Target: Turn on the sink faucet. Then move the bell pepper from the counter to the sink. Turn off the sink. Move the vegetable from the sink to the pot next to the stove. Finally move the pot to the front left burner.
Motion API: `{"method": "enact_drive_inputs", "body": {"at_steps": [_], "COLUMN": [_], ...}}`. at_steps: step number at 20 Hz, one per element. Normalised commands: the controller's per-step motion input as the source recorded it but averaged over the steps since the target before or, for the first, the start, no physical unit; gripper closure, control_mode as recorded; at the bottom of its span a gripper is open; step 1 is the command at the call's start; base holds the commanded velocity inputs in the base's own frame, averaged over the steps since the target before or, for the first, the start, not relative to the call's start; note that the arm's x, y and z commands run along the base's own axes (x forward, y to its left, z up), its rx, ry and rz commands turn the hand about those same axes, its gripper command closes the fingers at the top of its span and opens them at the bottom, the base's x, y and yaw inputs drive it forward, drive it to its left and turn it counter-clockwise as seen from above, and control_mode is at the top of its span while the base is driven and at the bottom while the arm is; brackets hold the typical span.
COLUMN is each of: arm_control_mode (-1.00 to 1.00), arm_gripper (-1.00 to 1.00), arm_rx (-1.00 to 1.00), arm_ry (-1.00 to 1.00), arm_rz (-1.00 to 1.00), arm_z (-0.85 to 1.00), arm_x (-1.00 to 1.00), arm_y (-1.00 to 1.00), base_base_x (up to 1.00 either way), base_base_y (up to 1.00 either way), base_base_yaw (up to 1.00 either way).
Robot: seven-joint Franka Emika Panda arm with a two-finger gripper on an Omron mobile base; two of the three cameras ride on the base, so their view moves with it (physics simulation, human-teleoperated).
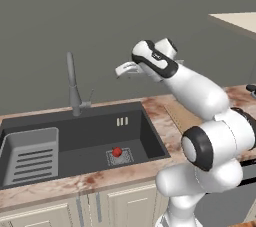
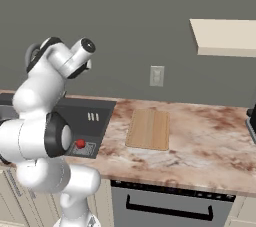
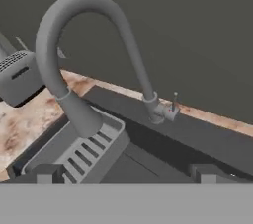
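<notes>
No brand, label or legible writing was found on any surface; the sink [image 1: 150, 131] was a dark grey rectangular basin, matte, set into the counter [image 2: 200, 136], a pinkish-beige marble-patterned worktop with brown veining over cream panelled cabinets [image 1: 125, 206]. A lighter grey slotted tray insert [image 1: 30, 156] lay at the basin's left end; a square drain grate [image 1: 125, 158] sat in the basin floor. The bell pepper [image 1: 117, 151], small, glossy, red and roundish, rested on that grate, inside the sink. The sink faucet [image 1: 73, 83], thin grey metal, stood at the basin's rear rim with a slim lever [image 3: 174, 100] at its base; in the hand view its spout curved over in an arch. A pale wooden cutting board [image 2: 148, 128] lay flat on the counter right of the sink; a white wall outlet [image 2: 157, 76] was above it. The gripper [image 1: 125, 68] hung above the basin, right of the faucet, apart from it; its jaws were released, holding nothing.
</notes>
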Motion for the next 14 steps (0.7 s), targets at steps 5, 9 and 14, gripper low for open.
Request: {"method": "enact_drive_inputs", "body": {"at_steps": [5,9,14], "arm_control_mode": [-1.00,-1.00,-1.00], "arm_gripper": [-1.00,-1.00,-1.00], "arm_rx": [-0.03,-0.04,-0.05], "arm_ry": [0.13,0.08,0.05], "arm_rz": [-0.23,-0.21,-0.13], "arm_z": [-0.38,-0.51,-0.55], "arm_x": [-0.73,-0.70,-0.35], "arm_y": [0.00,-0.03,-0.04], "base_base_x": [0.00,0.00,0.00], "base_base_y": [0.00,0.00,0.00], "base_base_yaw": [0.00,0.00,0.00]}}
